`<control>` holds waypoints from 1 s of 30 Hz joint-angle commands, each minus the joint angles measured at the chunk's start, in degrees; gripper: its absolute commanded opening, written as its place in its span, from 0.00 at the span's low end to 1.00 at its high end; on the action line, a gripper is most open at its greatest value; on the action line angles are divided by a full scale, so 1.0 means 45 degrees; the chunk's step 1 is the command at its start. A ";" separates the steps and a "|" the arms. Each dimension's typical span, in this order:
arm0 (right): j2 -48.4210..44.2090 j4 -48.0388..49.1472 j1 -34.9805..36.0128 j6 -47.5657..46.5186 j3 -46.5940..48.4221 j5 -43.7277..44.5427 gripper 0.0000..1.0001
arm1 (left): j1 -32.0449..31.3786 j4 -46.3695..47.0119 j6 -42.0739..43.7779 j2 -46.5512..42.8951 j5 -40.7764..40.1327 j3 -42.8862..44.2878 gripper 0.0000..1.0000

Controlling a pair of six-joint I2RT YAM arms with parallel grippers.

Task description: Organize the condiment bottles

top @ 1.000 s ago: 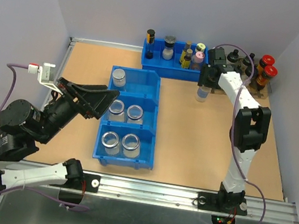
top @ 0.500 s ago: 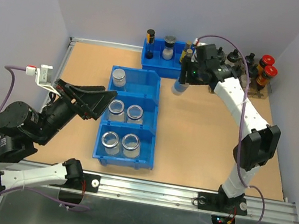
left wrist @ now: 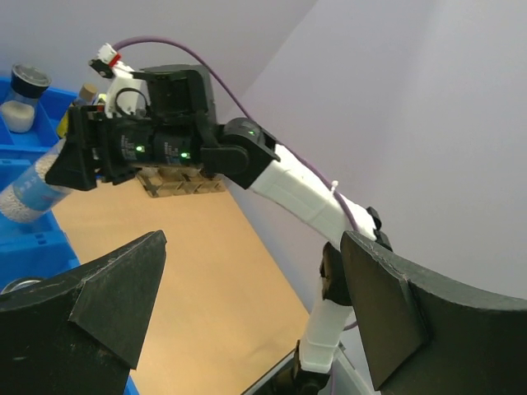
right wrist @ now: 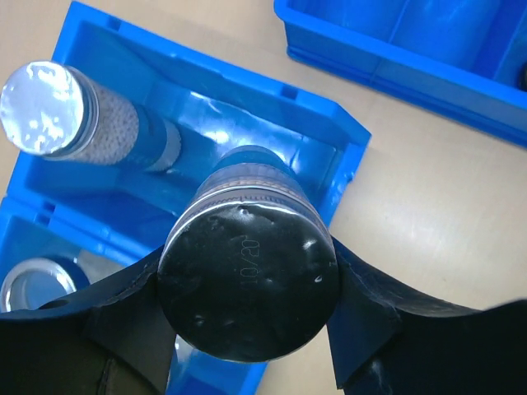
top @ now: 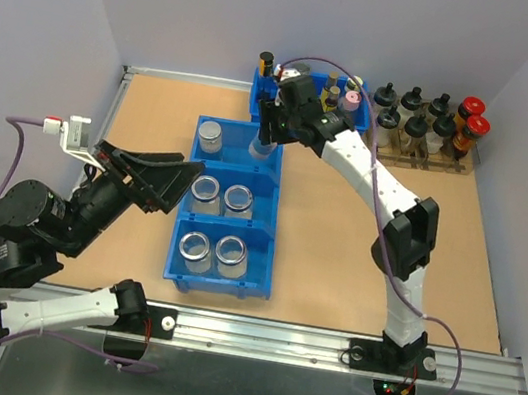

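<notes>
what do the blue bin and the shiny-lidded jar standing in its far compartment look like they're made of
Blue bin: likely moulded plastic, glossy, with soft highlights on its smooth walls. Jar: clear wall, glass or clear plastic, since pale granules show through; a blue label band wraps it. Its lid: silvery and mirror-like, probably metal.

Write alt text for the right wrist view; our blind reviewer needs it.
The right gripper is shut on a dark-topped jar above the end compartment of a blue bin, where a silver-lidded jar stands.
</notes>
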 commanded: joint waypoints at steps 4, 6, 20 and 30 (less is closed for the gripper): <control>0.1766 0.1309 0.0877 -0.0236 0.2671 0.0562 0.00 | 0.0013 -0.0235 0.0141 -0.0497 -0.0102 0.0263 0.99; 0.2234 0.1309 0.1131 -0.0334 0.2848 0.0893 0.01 | 0.0013 -0.0410 0.0121 -0.0614 -0.0161 0.0341 0.99; 0.3643 0.1290 0.2265 -0.1545 0.3903 0.3258 0.53 | 0.0013 -0.0978 0.0258 -0.0966 -0.0337 0.0693 0.99; 0.2727 0.1290 0.2304 -0.1643 0.3397 0.3824 1.00 | 0.0013 -0.0998 0.0121 -0.1064 -0.0357 0.0614 0.99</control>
